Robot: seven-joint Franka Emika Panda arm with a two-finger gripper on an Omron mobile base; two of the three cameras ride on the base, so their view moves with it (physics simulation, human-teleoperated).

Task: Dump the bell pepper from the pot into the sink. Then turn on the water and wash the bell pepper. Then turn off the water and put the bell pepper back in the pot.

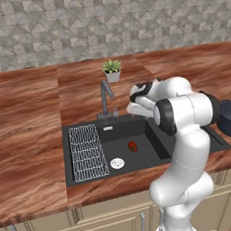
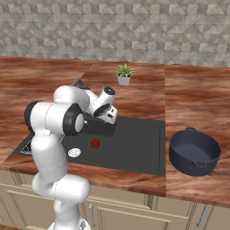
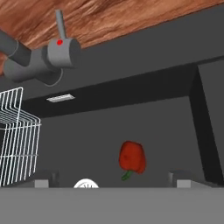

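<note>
- Rack (image 1: 86, 152): the wire grid sits at the left end of the sink (image 1: 155, 156), well apart from my work.
- Faucet (image 1: 106, 96): it stands on the rear ledge just left of my claw (image 3: 112, 183), with no stream showing below the spout; in the hand view its lever points up and away.
- Drain (image 1: 117, 163): the silver disc lies on the basin floor, just left of the pepper.
- Pepper (image 1: 132, 146): it rests on the sink floor, near the middle, apart from the walls. In the hand view it sits between my two fingertips (image 3: 43, 183) and beyond them, slightly right of centre, its long axis roughly upright with the green stem toward me. I judge a straight descent would bring the tips down behind it.
- Claw: my fingers are spread wide and grasp nothing, poised over the back of the basin.
- Pot (image 2: 194, 152): it stands empty on the counter right of the sink, well apart from the pepper.
</note>
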